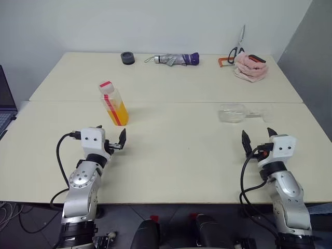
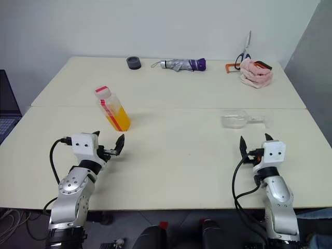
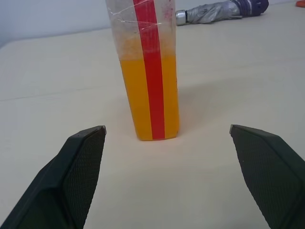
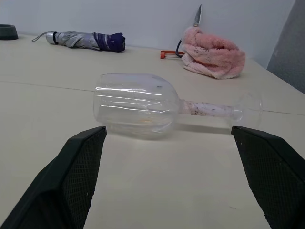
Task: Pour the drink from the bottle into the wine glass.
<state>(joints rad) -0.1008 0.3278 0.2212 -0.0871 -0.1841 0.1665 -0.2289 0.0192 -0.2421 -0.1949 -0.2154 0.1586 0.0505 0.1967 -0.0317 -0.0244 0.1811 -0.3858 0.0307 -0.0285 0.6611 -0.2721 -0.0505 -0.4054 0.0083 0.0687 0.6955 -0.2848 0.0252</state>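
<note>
Left tool (image 1: pixel 111 140) open; bottle (image 3: pixel 148 71) cap cut off in wrist view.

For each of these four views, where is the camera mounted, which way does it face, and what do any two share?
Left and right eye views: on the head, looking forward and down over the table; both arms show, left gripper and right gripper with jaws open.
Left wrist view: along its fingers at the upright bottle.
Right wrist view: along its fingers at the wine glass, lying on its side.
Both wrist views share the folded umbrella.
</note>
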